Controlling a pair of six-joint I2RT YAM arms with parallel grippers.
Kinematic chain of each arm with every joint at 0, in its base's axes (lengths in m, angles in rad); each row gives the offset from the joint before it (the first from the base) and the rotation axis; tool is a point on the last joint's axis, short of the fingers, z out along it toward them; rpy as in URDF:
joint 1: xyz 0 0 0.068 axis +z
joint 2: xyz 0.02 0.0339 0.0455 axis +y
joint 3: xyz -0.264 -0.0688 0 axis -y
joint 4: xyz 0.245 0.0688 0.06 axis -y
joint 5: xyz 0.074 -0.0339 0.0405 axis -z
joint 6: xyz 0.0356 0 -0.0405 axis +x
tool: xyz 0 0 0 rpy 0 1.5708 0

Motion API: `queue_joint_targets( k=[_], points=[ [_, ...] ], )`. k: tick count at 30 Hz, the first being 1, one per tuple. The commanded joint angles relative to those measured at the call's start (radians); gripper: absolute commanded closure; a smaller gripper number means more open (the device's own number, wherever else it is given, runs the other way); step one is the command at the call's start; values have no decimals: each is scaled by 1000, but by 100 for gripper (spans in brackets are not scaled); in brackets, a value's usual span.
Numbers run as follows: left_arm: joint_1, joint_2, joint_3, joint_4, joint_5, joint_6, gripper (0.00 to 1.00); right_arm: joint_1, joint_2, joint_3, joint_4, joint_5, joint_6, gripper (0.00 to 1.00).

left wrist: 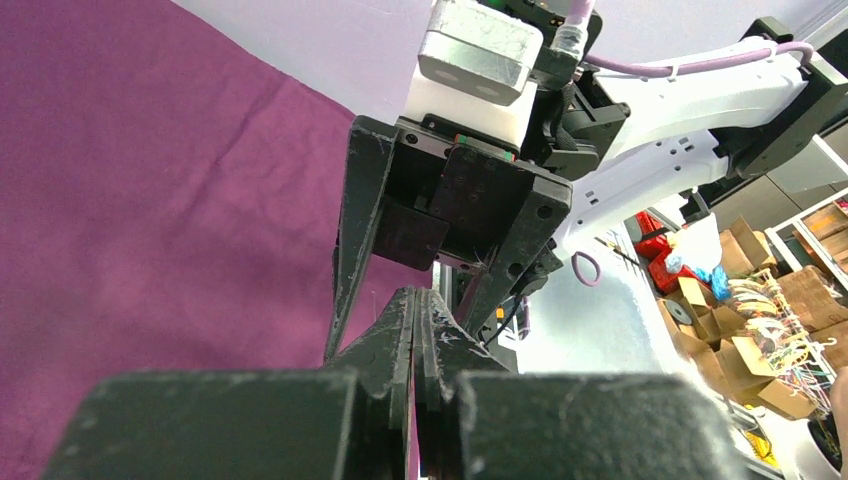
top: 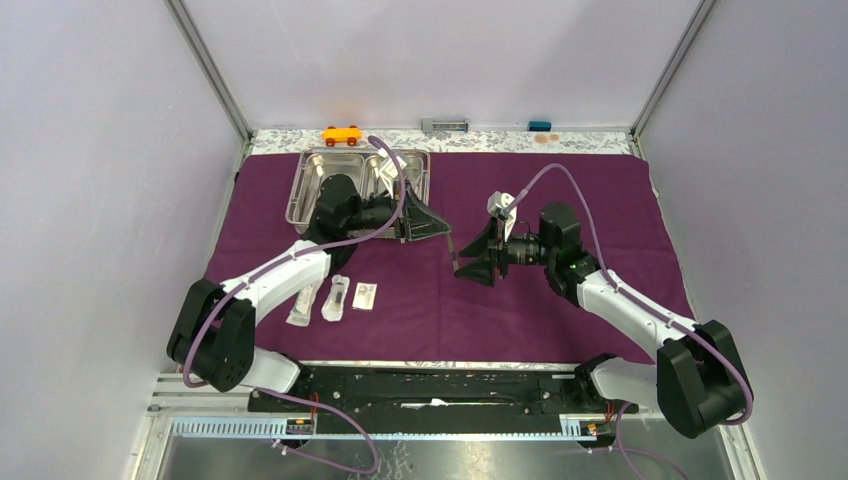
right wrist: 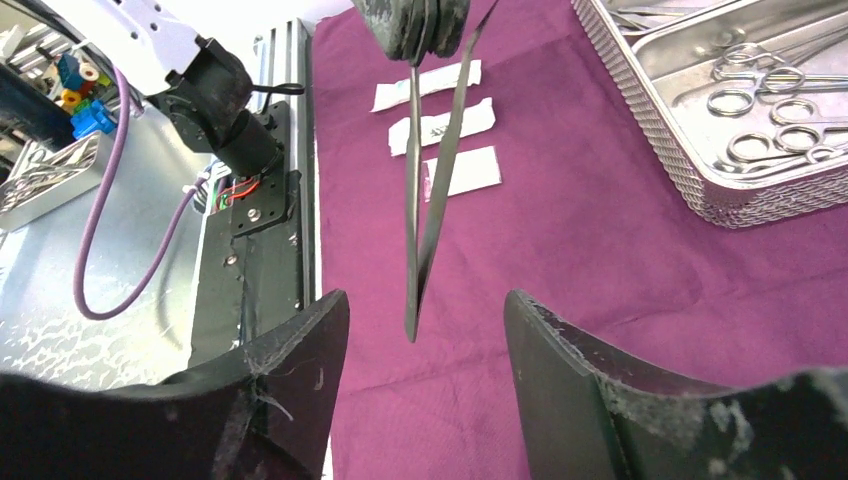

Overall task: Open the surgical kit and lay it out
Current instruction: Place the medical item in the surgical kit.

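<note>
Tweezers [right wrist: 418, 200] on R wrist cam stick out from L pincer [right wrist: 415, 25], which is clamped on them. R pincer [right wrist: 422, 305] is wide, fingers either side, not touching. L wrist cam — jaws tight. Top cam — I see both over purple cloth [top: 560, 320], tray [top: 296, 200] back-left.

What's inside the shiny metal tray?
Ring-handled forceps lie in one compartment of the steel tray. A few thin steel tools show in the other. From above, the left arm covers part of the tray, so anything under it is hidden.
</note>
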Motion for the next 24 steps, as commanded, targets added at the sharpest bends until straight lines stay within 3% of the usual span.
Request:
queue_joint_targets(
  k=[1,7,14,19,22,24],
  points=[
    [3,-34,-14,140,45,-33,100,8,-8,15,45,-69,-6,34],
    [3,-24,-33,299,67,-143,100,12,20,16,91,-110,41,39],
    [3,-12,-42,345,58,-168,100,19,19,30,85,-120,47,57],
    [3,-7,-45,347,51,-163,100,19,6,40,80,-127,53,74],
    [3,-10,-43,304,37,-132,100,19,-10,45,67,-113,47,99],
    [3,-12,-37,255,22,-97,100,18,-22,44,68,-92,46,100]
  ],
)
